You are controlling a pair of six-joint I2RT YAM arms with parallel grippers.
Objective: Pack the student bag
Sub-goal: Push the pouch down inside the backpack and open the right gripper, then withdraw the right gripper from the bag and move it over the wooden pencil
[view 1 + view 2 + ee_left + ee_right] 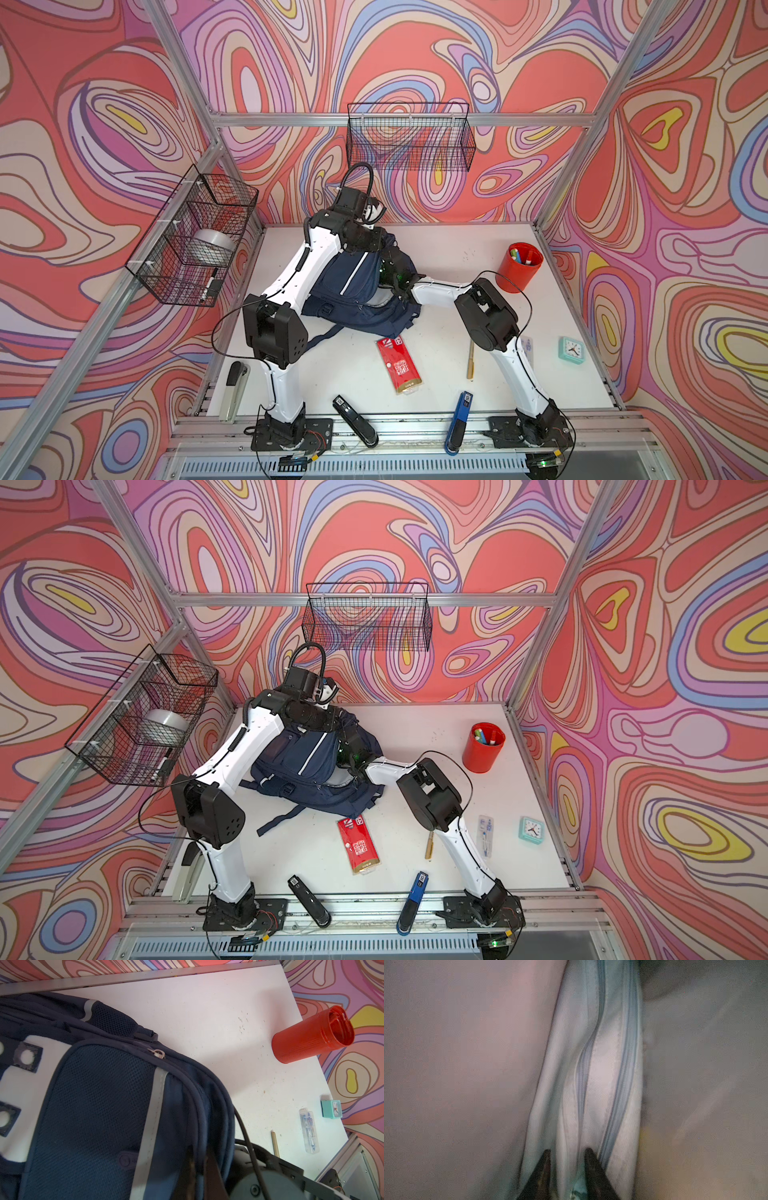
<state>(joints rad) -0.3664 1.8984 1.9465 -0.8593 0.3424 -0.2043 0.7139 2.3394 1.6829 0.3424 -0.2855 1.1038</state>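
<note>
Now, nearest us on the white bench [453, 257], 3 loose things wait unpacked: a black stapler [355, 422], a blue stapler [459, 419] and a flat, glossy red packet [400, 365].

Just behind the packet the student bag [353, 286] slumps mid-bench. It is navy woven cloth with mesh panels and grey-white stripes, soft enough to fold in on itself. Our left fingers [192, 1167] are pressed together on the piped rim beside the zip, holding the mouth up. Our right fingers [591, 1165] are deep inside the bag and stand spread. A fold of the pale blue pouch [591, 1064] lies between them, and it looks let go, not squeezed.

We judge the step in hand to be leaving the pouch in the bag. To do it well we should hold the rim taut and high and spread wider before backing out. We should also draw straight back along the way in, so no limp seam snags a fingertip and drags the pouch out. The lining gives no firm floor, so we expect the pouch to sag.

Farther back stands a ribbed red plastic cup [519, 266] of pens. On the rear wall hangs a black wire basket [409, 137] of thin rigid mesh.
</note>
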